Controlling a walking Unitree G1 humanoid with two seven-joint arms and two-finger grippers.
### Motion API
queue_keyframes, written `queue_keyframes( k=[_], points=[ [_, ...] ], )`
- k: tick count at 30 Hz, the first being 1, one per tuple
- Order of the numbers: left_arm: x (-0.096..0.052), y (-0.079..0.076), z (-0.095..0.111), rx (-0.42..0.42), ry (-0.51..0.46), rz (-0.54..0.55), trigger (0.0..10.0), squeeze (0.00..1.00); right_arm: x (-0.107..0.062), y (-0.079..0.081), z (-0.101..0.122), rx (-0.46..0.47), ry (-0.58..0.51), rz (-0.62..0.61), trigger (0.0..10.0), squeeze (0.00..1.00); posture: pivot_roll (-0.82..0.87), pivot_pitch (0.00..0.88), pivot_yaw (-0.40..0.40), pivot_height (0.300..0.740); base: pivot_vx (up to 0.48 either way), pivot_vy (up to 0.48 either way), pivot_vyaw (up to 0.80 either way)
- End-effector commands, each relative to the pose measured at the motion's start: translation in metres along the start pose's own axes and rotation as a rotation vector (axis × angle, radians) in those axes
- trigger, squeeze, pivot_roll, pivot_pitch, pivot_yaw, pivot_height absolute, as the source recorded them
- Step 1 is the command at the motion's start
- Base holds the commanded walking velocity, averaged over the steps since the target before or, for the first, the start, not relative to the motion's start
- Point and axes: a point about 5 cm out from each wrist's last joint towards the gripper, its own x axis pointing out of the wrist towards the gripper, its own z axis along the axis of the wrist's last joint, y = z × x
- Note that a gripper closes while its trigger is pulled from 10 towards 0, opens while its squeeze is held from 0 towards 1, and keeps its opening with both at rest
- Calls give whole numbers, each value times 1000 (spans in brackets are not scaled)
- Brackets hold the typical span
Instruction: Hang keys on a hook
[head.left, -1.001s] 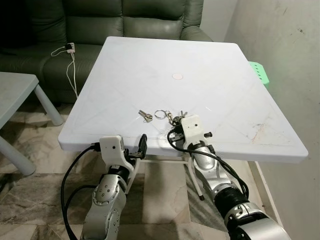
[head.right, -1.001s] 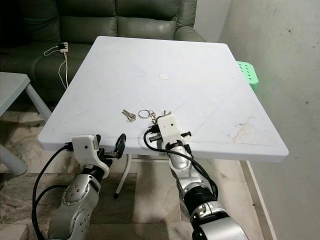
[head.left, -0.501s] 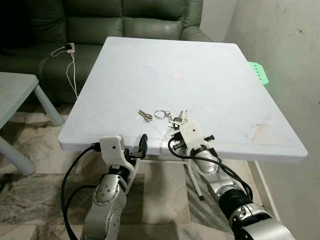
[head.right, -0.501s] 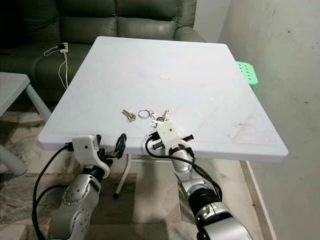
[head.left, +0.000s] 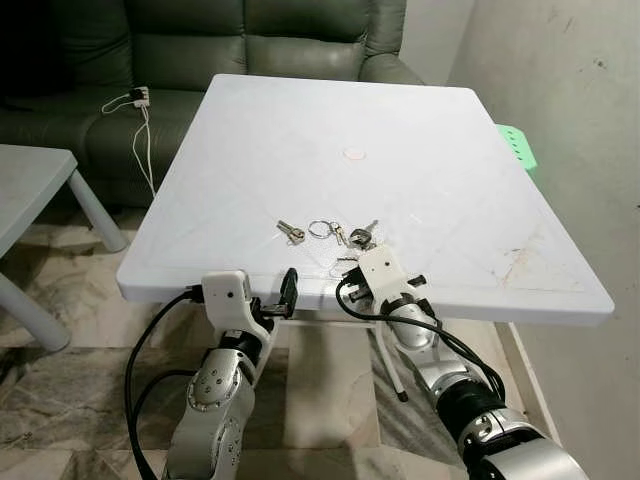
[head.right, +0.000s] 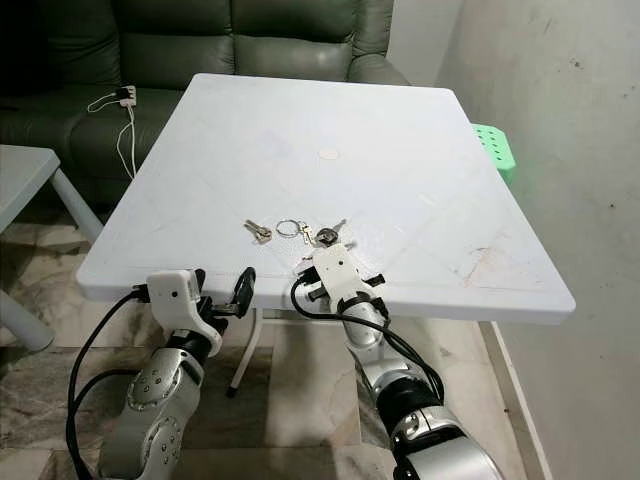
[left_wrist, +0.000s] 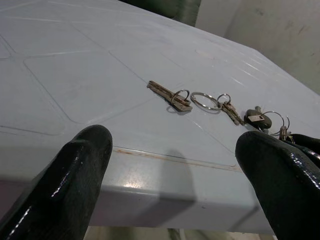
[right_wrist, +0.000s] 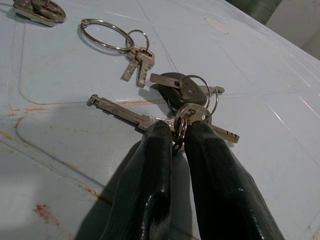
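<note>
Silver keys (right_wrist: 172, 97) lie strung out near the front edge of the white counter (head.left: 400, 130), joined by rings. At the right end of the bunch, the right gripper (right_wrist: 177, 137) has its two black fingers (right_wrist: 155, 165) pressed onto a key ring there, pinching it while the keys rest flat on the surface. A dark-headed key (right_wrist: 181, 89) lies just beyond the fingers, a large ring (right_wrist: 102, 35) with two small keys farther on, and a separate key (head.left: 291, 232) at the left end of the row. The left gripper (left_wrist: 172, 175) hangs just above the counter's front edge, its fingers (left_wrist: 65, 175) spread wide, touching nothing. Behind the counter stands a dark green sofa (head.left: 200, 40) with a white charger cable (head.left: 143, 110) on its seat.
</note>
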Motion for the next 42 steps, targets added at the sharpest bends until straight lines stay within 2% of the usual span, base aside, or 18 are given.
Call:
queue_keyframes(
  k=[1,15,20,42],
  points=[
    [2,-19,2,-62,-15,-30,10000,0,-4,2,-11,-10,57,15,10000,0,81,62,-109,740,0,0,0],
    [1,-20,2,-70,-12,-27,10000,0,-6,-3,-16,-12,65,6,10000,0,82,68,-111,740,0,0,0],
    [1,-20,1,-71,-10,-28,10000,0,-9,-6,-18,-9,39,40,10000,0,76,68,-111,740,0,0,0],
    [0,-22,1,-79,-7,-29,10000,0,-10,-12,-21,-6,51,-8,10000,0,77,75,-111,740,0,0,0]
  ],
)
